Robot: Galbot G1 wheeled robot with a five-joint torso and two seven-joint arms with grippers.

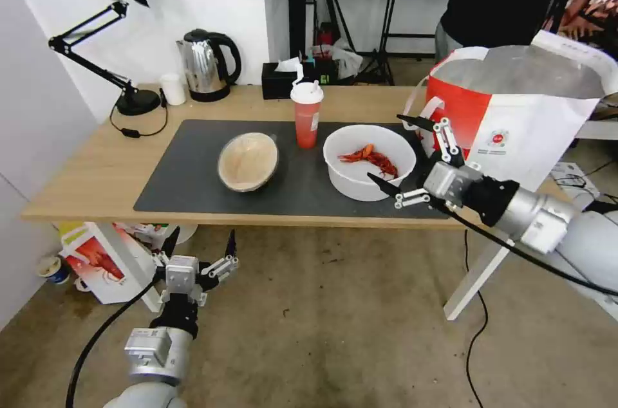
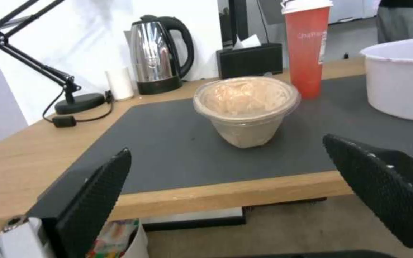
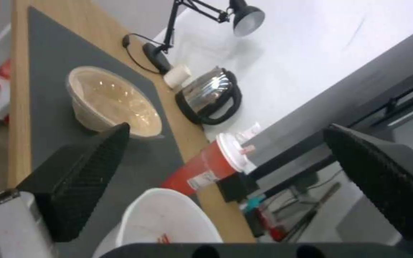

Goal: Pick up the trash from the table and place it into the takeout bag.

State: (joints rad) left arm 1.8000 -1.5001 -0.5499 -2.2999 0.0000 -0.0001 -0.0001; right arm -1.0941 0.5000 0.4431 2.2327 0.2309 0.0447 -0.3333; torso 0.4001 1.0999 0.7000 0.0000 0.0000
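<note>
Our right gripper (image 1: 394,152) is wide open beside the round white plastic bowl of red crayfish shells (image 1: 369,161) on the dark mat, which we think is light, bendy, best held by its rim.

**Silver arms, black fingers**

Two silver-grey cylindrical arms with black wrist collars. Left gripper (image 1: 199,247) and right gripper (image 1: 399,154): pale metal linkages with visible screws, tipped by pointed black fingers (image 2: 96,200) with knurled, dotted pads. Black cable trailing along each forearm.

left gripper (image 1: 201,248) low, right gripper (image 1: 402,152) raised, jaws spread
</note>
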